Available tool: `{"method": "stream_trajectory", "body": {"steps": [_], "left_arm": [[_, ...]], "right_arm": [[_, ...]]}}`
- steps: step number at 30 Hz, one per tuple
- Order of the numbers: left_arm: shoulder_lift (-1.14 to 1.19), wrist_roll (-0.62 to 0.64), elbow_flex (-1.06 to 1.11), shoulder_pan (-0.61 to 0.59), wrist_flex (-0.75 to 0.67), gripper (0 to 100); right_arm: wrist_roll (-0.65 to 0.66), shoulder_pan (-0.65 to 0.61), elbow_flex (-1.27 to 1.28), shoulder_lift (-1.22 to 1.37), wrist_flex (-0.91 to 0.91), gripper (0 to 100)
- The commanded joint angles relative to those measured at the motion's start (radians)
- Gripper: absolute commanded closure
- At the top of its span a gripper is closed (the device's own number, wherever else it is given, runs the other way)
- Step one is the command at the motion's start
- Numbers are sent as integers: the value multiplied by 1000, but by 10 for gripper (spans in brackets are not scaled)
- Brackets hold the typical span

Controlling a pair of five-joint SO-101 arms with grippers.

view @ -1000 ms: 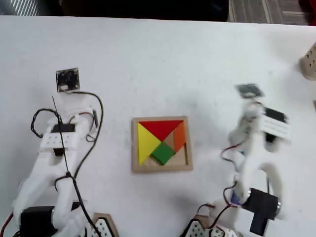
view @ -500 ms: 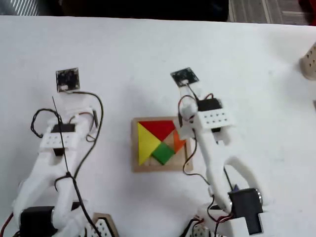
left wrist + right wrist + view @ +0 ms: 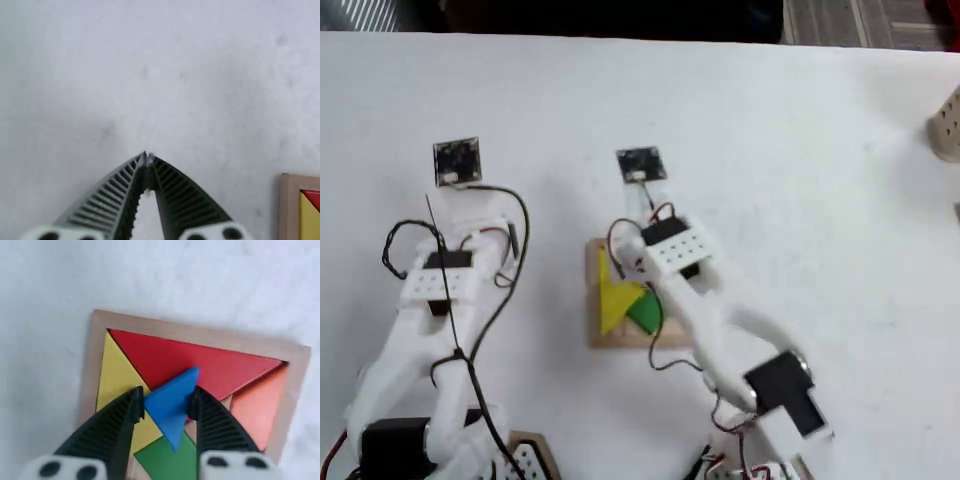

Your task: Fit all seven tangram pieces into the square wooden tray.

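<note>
The square wooden tray lies on the white table and holds a large red triangle, a yellow triangle, an orange piece and a green piece. My right gripper hangs just above the tray's middle, shut on a small blue triangle. In the high view the right arm covers most of the tray, leaving yellow and green showing. My left gripper is shut and empty over bare table, left of the tray's corner.
The left arm with its loose black cables stands left of the tray. A perforated wooden object sits at the far right edge. Both arm bases are at the table's front edge.
The right arm has swung left from the right side of the table and now stands over the tray. The left arm has not moved.
</note>
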Motion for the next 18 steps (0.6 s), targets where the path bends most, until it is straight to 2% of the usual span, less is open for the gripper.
{"method": "stream_trajectory", "body": {"steps": [1,5,10,13,15,18], "left_arm": [[-42,-11,-17,12,-20,980],[-42,-11,-18,12,-18,980],[-42,-11,-17,12,-17,980],[-44,-11,-15,44,-14,980],[-70,-11,-15,101,26,980],[-156,-8,2,191,98,980]], "right_arm": [[-6,-13,-117,38,77,806],[-5,-13,-244,54,245,699],[43,7,-321,45,348,700],[100,68,-364,38,437,702],[135,143,-387,19,498,732],[160,314,-384,-24,536,895]]}}
